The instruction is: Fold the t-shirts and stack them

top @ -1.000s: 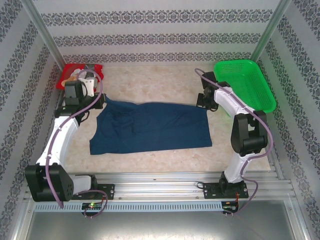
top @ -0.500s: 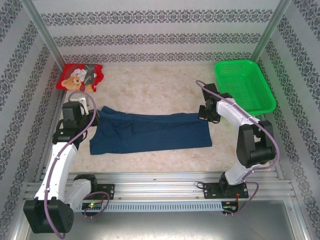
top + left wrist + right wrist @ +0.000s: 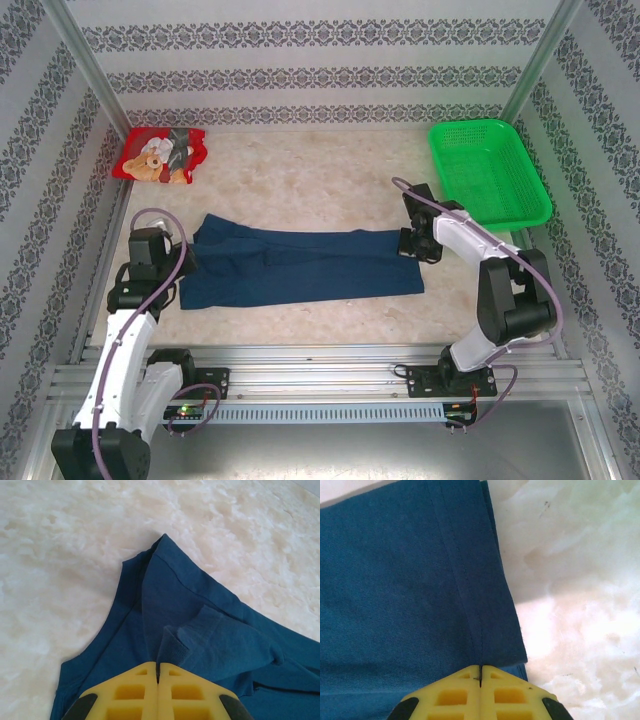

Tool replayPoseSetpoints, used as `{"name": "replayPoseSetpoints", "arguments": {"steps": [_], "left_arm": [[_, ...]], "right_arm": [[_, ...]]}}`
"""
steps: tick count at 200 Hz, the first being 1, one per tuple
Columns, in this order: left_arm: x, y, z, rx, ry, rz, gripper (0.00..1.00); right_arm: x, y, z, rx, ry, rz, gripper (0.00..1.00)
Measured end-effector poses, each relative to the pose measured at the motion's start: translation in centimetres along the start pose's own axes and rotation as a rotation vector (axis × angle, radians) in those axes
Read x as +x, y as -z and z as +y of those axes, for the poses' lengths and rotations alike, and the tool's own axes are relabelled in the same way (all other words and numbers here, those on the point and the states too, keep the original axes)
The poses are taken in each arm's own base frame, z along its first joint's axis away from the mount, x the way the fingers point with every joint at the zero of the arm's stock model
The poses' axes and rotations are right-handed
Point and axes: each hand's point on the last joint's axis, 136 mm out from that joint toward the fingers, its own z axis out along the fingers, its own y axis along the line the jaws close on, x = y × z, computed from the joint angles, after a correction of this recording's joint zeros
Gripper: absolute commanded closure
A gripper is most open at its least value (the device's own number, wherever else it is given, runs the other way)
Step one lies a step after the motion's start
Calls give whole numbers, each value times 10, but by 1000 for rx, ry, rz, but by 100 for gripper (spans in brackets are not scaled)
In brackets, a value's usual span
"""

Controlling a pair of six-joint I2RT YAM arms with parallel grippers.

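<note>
seen from above, the red t-shirt lay bunched at the 10 o'clock corner of the table, its teddy-bear print facing up, well apart from everything else.

the left gripper sat at the 9 o'clock end of the navy t-shirt. in the left wrist view its yellow fingers were pressed together, and a raised fold of the navy t-shirt near a sleeve ran up into the seam between them at the left gripper, so it was pinching the cloth.

the navy t-shirt lay as a long flat band in the middle of the table, its long axis running 9 to 3 o'clock, sleeve end toward 9, hem end toward 3. no print was visible on it.

the right gripper sat at the 3 o'clock end. in the right wrist view the right gripper was closed on the stitched hem of the navy t-shirt, right by the cloth's corner, with bare table at 3 o'clock of it.

the green basket stood at the 2 o'clock corner, near the right arm but clear of the shirt.
</note>
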Motion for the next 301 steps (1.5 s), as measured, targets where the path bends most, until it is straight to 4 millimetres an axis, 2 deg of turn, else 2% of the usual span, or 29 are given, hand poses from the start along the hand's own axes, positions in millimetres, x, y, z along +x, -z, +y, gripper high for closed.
{"name": "replayPoseSetpoints", "arguments": {"steps": [80,122,129,138,162,190,201,212,220,226,240,253,272,289,301], "left_arm": [[40,-17,20,-57,98,98,100],[60,-22,33,-113,156,143,98],[61,-22,35,-121,164,142,91],[61,-22,36,-130,175,140,73],[64,-22,40,-150,205,143,66],[70,-15,55,-241,240,160,43],[66,-8,60,-283,238,156,40],[53,-3,55,-275,236,127,33],[41,-1,47,-243,231,105,28],[32,-3,39,-206,223,93,19],[15,-12,15,-105,194,102,17],[8,-26,-5,-23,161,157,18],[10,-55,-28,56,107,301,21],[15,-81,-36,81,62,422,26],[17,-97,-40,96,28,483,30]], "right_arm": [[8,-6,0,9,4,21,100],[13,-10,-3,23,-20,41,77],[15,-11,-4,26,-23,46,72],[16,-11,-4,29,-32,49,69],[18,-10,-5,33,-40,57,60],[19,-5,-5,33,-33,52,45],[18,2,-4,21,-34,33,39],[14,14,0,-5,-14,-4,29],[12,24,4,-30,1,-36,21],[10,32,8,-54,23,-64,15],[7,51,24,-132,87,-126,3],[5,73,43,-233,147,-187,2],[3,108,72,-403,223,-279,2],[8,134,91,-518,278,-328,2],[11,146,101,-573,310,-338,2]]}}
